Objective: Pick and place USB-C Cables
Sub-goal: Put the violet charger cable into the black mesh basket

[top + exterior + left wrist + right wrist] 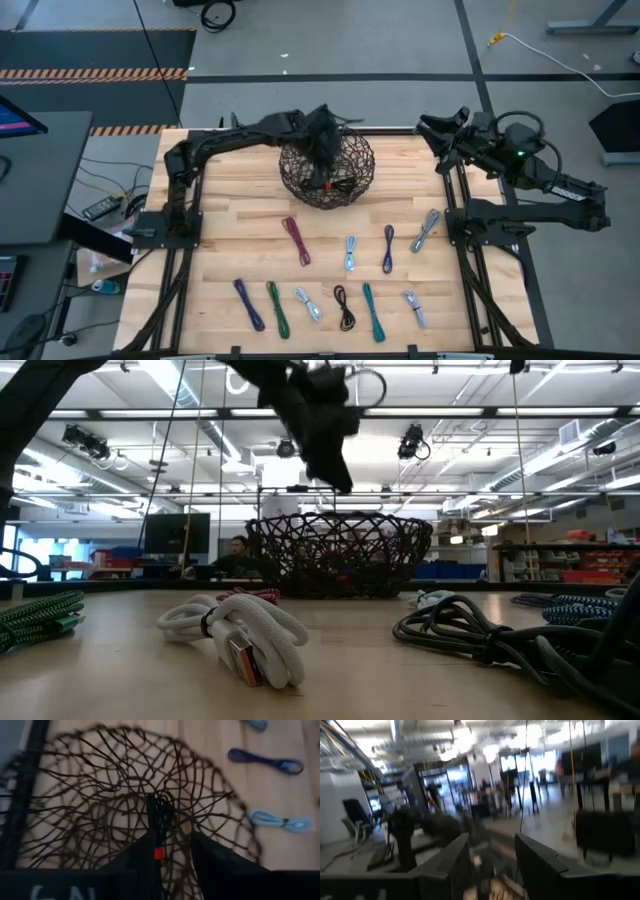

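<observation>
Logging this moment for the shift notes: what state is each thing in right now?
Left gripper: over the wire basket, fingers apart, a black cable with a red band lying in the basket below.
Right gripper: open, empty, parked at the table's far right corner.
Wire basket: upright on the table.
Magenta cable: lying folded on the table.
Black cable: bundled, untouched in the front row.

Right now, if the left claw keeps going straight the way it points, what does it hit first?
Probably the black cable lying in the wire basket, right below the left claw, then the basket's mesh floor. Depth is unclear.
</observation>
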You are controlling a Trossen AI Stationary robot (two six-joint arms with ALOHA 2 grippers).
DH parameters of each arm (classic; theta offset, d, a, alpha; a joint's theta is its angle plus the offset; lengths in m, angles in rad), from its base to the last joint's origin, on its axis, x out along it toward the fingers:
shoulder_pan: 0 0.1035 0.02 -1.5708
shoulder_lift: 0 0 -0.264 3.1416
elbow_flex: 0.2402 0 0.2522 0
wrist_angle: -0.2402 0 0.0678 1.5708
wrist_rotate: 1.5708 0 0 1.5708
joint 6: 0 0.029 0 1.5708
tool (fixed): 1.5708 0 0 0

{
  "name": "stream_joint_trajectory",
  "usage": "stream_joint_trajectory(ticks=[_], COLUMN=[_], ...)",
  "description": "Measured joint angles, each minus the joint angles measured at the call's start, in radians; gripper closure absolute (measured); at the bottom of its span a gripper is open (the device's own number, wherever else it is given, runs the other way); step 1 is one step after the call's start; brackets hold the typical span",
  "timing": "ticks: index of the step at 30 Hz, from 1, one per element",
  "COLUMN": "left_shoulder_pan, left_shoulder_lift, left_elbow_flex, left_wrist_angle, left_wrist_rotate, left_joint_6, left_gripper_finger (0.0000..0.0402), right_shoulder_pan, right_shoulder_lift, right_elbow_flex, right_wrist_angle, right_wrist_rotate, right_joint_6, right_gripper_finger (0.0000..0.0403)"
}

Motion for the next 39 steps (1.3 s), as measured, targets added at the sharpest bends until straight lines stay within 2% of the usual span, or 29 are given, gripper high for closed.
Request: stream_joint_trajectory(ticks=[5, 12, 18, 22, 27, 35, 39], left_shoulder_pan=[0.000, -0.006, -0.018, -0.031, -0.070, -0.119, -0.119], left_shoulder_lift=[-0.041, -0.138, -0.242, -0.280, -0.284, -0.284, -0.285], left_elbow_flex=[0.189, 0.325, 0.328, 0.328, 0.328, 0.328, 0.328], left_wrist_angle=[-0.190, -0.308, -0.315, -0.314, -0.331, -0.361, -0.361], left_wrist_rotate=[-0.102, -0.248, -0.358, -0.373, -0.382, -0.523, -0.535], left_joint_6=[-0.003, -0.069, -0.118, -0.164, -0.191, -0.194, -0.194], left_gripper_finger=[0.0270, 0.0269, 0.0269, 0.0269, 0.0269, 0.0269, 0.0269], right_shoulder_pan=[0.000, 0.000, 0.019, 0.042, 0.083, 0.198, 0.233], right_shoulder_lift=[0.000, 0.037, 0.141, 0.235, 0.370, 0.588, 0.657], right_elbow_flex=[0.000, 0.000, 0.000, 0.000, 0.000, 0.000, 0.000], right_wrist_angle=[-0.190, -0.430, -0.493, -0.495, -0.551, -0.733, -0.746], right_wrist_rotate=[-0.058, -0.272, -0.428, -0.501, -0.518, -0.559, -0.559], right_joint_6=[0.139, 0.373, 0.427, 0.424, 0.426, 0.453, 0.491], right_gripper_finger=[0.0237, 0.0253, 0.0279, 0.0280, 0.0276, 0.0257, 0.0255])
